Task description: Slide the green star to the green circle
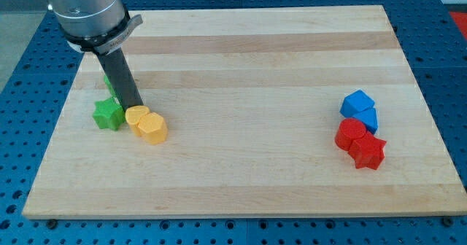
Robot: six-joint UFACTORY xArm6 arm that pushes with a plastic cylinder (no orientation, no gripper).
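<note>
Single camera, high front vantage, angled down over whole wooden board (pixel 241 165); moderately close.

Premises: a robotics laboratory or test bench. Evidence follows. A pale wooden table (pixel 255 48), built of glued planks with a bare, unfinished surface, rests on a blue metal base plate (pixel 22 70) perforated with a regular grid of mounting holes, as fitted to experimental workstations. An industrial arm (pixel 84 12) with a grey metal collar carries a dark rod down to my tip (pixel 136 106). Close around my tip, and well away towards the view's right, lie small moulded test blocks in plain colours. No domestic furnishings, retail stock or office equipment are in evidence.
</note>
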